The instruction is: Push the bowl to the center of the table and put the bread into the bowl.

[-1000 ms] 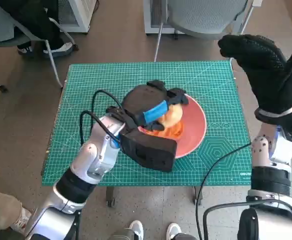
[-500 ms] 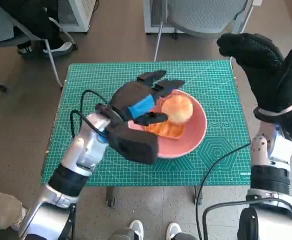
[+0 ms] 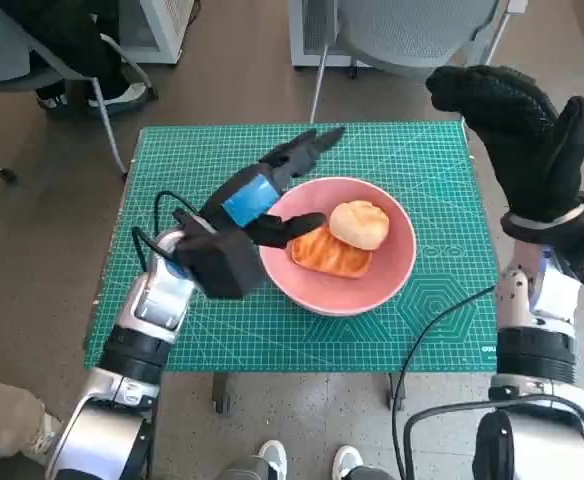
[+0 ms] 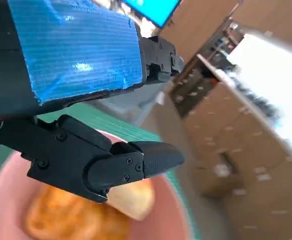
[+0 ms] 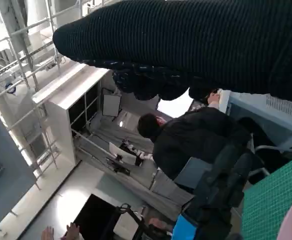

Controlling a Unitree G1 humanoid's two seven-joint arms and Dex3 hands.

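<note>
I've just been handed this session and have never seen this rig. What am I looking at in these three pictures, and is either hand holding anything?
It is a humanoid robot at a small table covered by a green cutting mat. The head view looks steeply down from the robot's head. Its left hand, black with blue tape, hangs open over the left rim of a pink bowl and holds nothing. In the bowl lie a round bread roll and a flatter orange piece of bread. The right hand, in a black knitted glove, is raised beyond the mat's right edge, open and empty.

The left wrist view is shot from behind the left hand, so you see its tape, its fingers and the bowl beneath. The right wrist view shows the glove and a seated person in the room.
</note>
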